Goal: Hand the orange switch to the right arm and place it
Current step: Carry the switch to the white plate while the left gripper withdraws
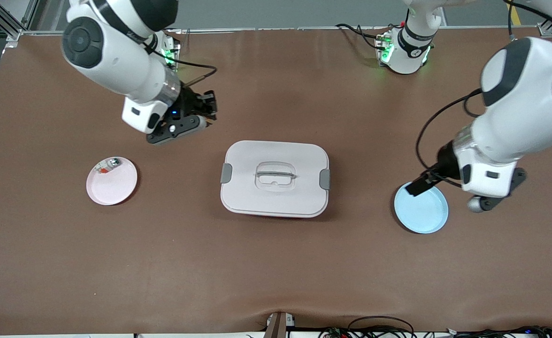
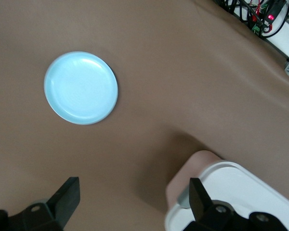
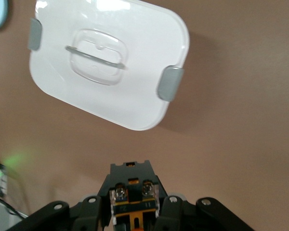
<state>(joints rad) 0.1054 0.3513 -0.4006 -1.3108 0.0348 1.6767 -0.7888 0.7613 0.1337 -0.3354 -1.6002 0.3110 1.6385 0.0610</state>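
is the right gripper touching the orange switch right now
Touching. The right wrist view shows the right gripper shut on the orange switch, its fingers pressed against both sides of the black-and-orange part, held in the air above the table.

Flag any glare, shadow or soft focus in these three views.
Front view: even light, soft shadow beside the lidded box. Left wrist view: sheen on the blue plate; left gripper fingers dark, blurred. Right wrist view: glare on the box lid; orange switch in the right gripper sharp.
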